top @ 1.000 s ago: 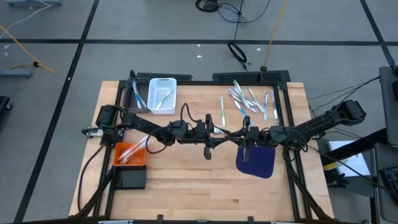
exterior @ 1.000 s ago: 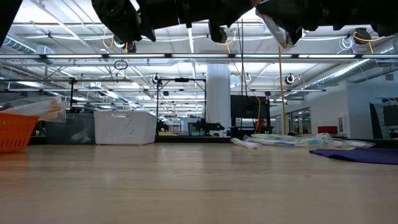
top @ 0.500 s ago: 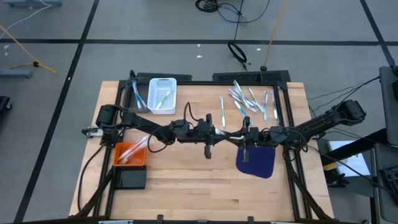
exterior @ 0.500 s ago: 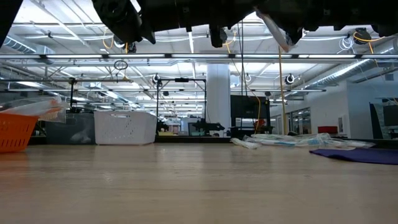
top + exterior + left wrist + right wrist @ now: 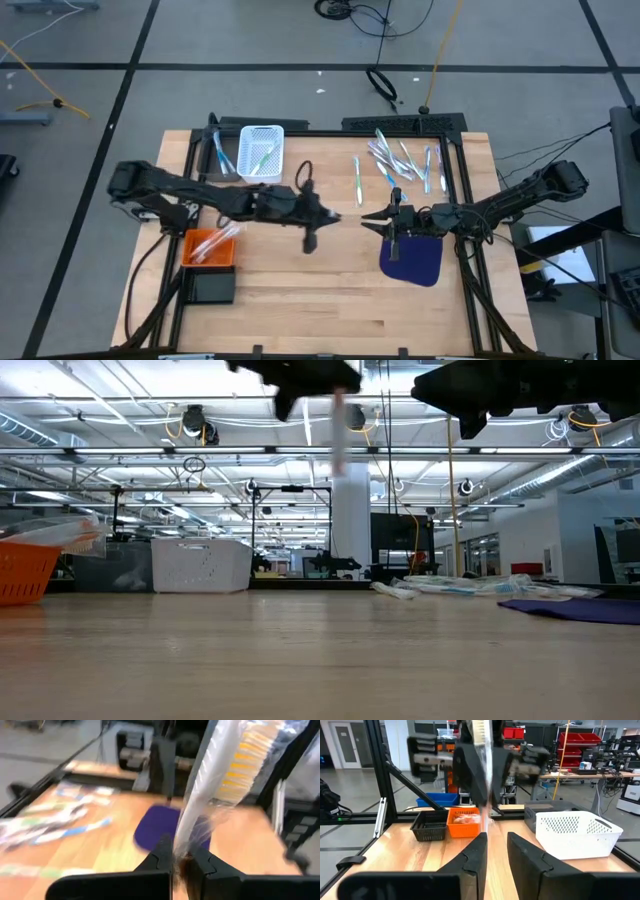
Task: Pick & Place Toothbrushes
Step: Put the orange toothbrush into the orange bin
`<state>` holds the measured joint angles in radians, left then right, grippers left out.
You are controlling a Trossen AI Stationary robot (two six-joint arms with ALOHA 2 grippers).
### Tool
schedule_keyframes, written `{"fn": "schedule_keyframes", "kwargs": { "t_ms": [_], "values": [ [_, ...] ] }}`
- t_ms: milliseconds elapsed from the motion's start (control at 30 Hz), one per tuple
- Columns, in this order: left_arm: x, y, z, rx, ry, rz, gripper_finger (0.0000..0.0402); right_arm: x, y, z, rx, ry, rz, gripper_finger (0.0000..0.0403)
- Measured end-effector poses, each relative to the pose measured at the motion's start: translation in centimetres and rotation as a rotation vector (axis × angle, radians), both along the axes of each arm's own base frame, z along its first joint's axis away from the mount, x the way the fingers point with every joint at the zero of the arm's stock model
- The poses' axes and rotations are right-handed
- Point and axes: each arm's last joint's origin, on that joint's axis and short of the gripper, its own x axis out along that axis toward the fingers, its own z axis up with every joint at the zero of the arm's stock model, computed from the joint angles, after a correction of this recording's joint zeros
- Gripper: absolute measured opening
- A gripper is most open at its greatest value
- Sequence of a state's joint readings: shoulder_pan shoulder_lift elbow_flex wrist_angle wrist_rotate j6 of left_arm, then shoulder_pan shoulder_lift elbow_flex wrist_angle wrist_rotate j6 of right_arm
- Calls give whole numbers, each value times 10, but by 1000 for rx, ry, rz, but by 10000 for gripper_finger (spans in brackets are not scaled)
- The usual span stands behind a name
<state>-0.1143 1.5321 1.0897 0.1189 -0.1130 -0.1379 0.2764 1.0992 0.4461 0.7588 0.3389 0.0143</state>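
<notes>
My left gripper (image 5: 330,215) hangs above the table's middle, shut on one toothbrush (image 5: 220,780) in a clear wrapper, white with orange bristles. It also shows as a pale upright stick (image 5: 338,435) in the low view. A little to its right my right gripper (image 5: 368,222) stands open and holds nothing; its fingers (image 5: 475,855) point at the left gripper. Several loose toothbrushes (image 5: 400,160) lie flat on the table at the far right. More lie in the white basket (image 5: 262,152) and the orange basket (image 5: 208,247). My left gripper pinches the toothbrush's handle (image 5: 181,851) between its two fingers, toward the handle's lower end. The fingers come nearly level from the table's left and lie across the stick. The toothbrush stands about upright, brush head up, lifted clear of the table.
A purple mat (image 5: 412,258) lies under the right gripper. A black basket (image 5: 213,287) sits near the orange one at the left. Two toothbrushes (image 5: 222,155) lie left of the white basket, and one (image 5: 357,178) lies alone at the middle far side. The table's near half is bare wood.
The two grippers met over the middle with the toothbrush slanted between them. My left gripper has drawn back toward the table's left edge, tipping from steeply down to nearly level. The toothbrush has gone with it and left my right gripper, which has kept its place.
</notes>
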Motion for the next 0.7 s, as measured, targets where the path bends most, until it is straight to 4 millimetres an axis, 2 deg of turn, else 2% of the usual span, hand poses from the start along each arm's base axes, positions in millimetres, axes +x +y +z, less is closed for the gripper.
{"fn": "schedule_keyframes", "kwargs": {
  "t_ms": [133,367,533,700],
  "values": [
    [-32,-8,13,32,132,66,7,0,0,0,0,0,0,70],
    [-89,-21,23,1,354,156,7,0,0,0,0,1,0,70],
    [-119,-28,26,-42,442,210,10,0,0,0,0,1,0,70],
    [-140,-33,26,-90,518,261,10,0,0,0,0,1,0,70]
  ]
}}
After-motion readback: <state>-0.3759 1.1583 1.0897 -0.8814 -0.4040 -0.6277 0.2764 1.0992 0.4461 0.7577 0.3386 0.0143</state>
